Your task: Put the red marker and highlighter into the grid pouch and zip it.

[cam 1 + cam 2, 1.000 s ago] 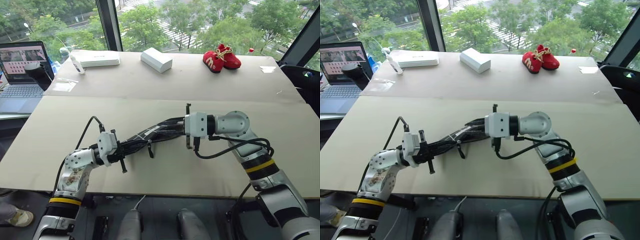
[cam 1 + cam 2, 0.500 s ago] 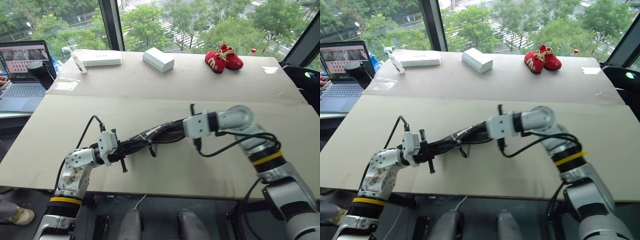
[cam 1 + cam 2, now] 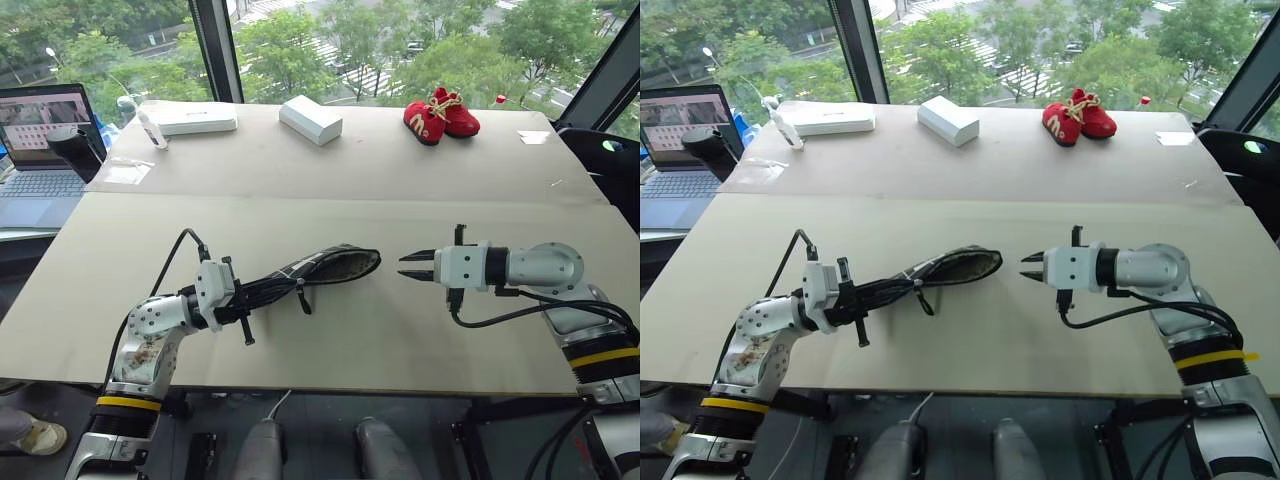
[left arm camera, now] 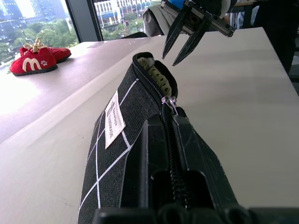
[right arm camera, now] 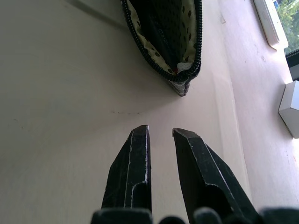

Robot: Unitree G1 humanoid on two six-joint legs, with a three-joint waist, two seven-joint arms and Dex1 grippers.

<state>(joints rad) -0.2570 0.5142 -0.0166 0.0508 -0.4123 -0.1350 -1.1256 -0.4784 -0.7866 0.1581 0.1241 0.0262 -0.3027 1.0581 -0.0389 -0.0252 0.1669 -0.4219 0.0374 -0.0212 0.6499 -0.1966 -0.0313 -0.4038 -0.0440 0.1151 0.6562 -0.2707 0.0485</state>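
Over the big beige desk the grid pouch is held up in the air, mouth unzipped at its right end so you can see the dotted lining. The left pincer is clenched on the pouch's zippered left end. The right pincer sits just off the open mouth, not touching it, fingers slightly parted and holding nothing. Way at the back there's a pair of red shoes.
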